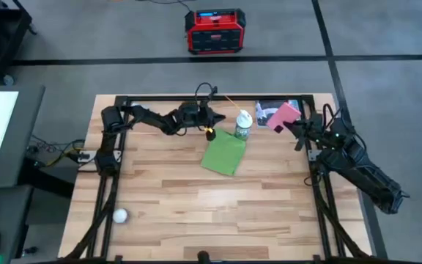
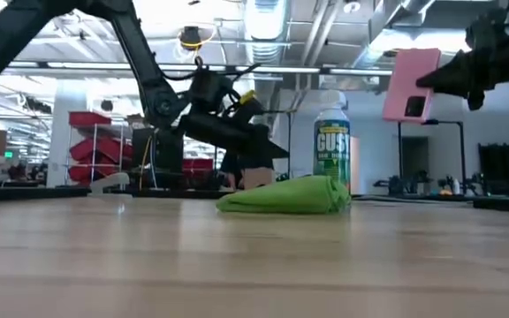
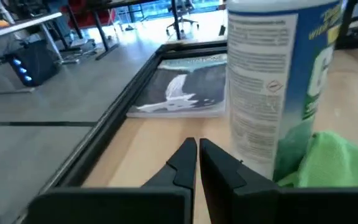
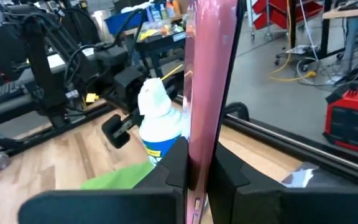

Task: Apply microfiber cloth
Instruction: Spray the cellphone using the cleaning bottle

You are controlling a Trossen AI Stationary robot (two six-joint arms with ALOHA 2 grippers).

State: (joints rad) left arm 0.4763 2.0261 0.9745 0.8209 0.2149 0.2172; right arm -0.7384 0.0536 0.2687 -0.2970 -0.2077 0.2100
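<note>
High view is showing you the soft, crumpled green microfiber cloth [image 1: 223, 155] lying on the wooden table [image 1: 196, 213] against a spray can [image 1: 242, 125], while your left gripper [image 1: 209, 133] is hovering beside it, fingers together, and your right gripper [image 1: 292, 125] is clamping a pink phone [image 1: 283, 116] aloft.

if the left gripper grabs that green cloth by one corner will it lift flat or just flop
Probably flop: the microfiber cloth lies folded and rumpled on the table, so it looks soft. It likely weighs little. It touches the spray can, so dragging it might nudge that tall can.
</note>
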